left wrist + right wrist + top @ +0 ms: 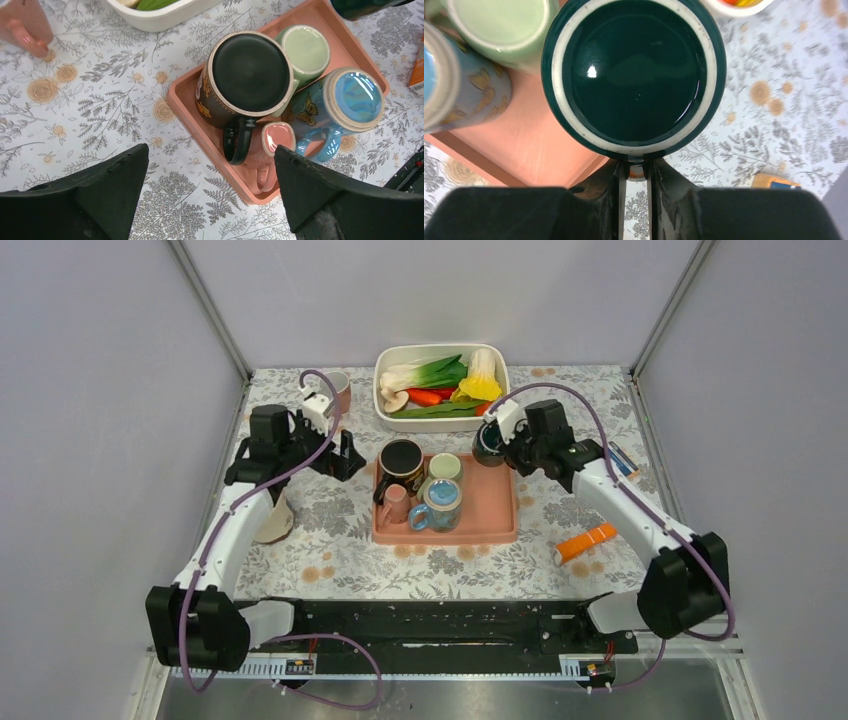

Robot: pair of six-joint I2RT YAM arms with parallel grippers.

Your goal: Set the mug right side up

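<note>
The left gripper (345,455) hangs with its jaws spread wide and nothing in them, the pink tray (490,515) just off to its right. Further right, the right gripper (635,172) is pinched tight on what looks like the handle of the dark green mug (634,75), which sits base-up directly ahead of its fingers at the tray's corner. I'd say the grasp is made and the flip comes next: lift clear of the other mugs (440,502), roll the wrist half a turn, then set it down.

The right gripper (635,169) pinches the green mug (634,70) — base up — over the pink tray's (539,145) edge.
</note>
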